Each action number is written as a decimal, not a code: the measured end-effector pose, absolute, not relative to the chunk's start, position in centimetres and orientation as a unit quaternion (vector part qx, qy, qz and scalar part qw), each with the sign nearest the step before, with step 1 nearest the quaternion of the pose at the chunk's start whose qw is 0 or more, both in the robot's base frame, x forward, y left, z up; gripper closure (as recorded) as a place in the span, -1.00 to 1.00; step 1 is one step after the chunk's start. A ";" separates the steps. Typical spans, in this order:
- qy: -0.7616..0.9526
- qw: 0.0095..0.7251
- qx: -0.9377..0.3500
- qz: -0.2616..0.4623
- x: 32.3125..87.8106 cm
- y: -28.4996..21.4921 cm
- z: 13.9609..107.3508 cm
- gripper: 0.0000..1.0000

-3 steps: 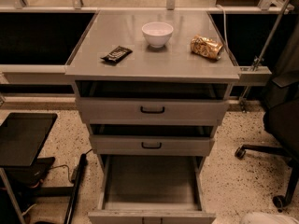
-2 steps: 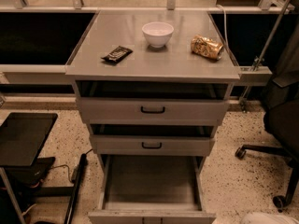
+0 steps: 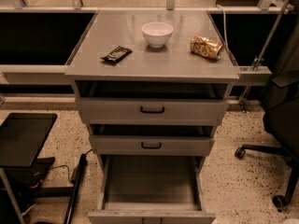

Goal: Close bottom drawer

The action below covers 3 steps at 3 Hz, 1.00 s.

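Observation:
The bottom drawer point(image 3: 150, 180) is the lowest of three grey drawers in a metal cabinet. It is pulled far out towards me, its deep tray is empty, and its flat front point(image 3: 152, 216) is cut off by the lower edge of the view. The middle drawer point(image 3: 151, 145) and the top drawer point(image 3: 152, 110) stand slightly out, each with a black loop handle. My gripper is not in view; only a pale sliver shows at the bottom right corner point(image 3: 292, 221).
On the cabinet top point(image 3: 140, 62) are a white bowl point(image 3: 157, 33), a dark snack bar point(image 3: 116, 54) and a crumpled gold bag point(image 3: 206, 46). A black office chair point(image 3: 280, 125) stands at the right. A black stand and cables point(image 3: 28, 143) are at the left.
The pale shape at the bottom right has slid almost out of view to the right. The drawers and the things on top have not moved.

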<state>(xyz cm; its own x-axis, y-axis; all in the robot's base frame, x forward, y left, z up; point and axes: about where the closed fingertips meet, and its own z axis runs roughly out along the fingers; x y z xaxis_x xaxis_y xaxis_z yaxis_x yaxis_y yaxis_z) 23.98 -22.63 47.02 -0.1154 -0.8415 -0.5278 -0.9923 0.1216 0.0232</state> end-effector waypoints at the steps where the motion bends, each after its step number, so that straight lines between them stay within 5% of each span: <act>1: 0.721 0.266 -0.608 0.201 26.3 -26.1 43.9 -1.00; 3: 0.689 0.276 -0.597 0.305 29.7 -23.7 32.7 -1.00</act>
<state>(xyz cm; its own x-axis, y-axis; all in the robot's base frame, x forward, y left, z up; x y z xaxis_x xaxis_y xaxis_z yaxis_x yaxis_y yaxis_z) 29.66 -23.67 32.68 -0.1363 -0.6539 -0.7442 -0.9905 0.1019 0.0918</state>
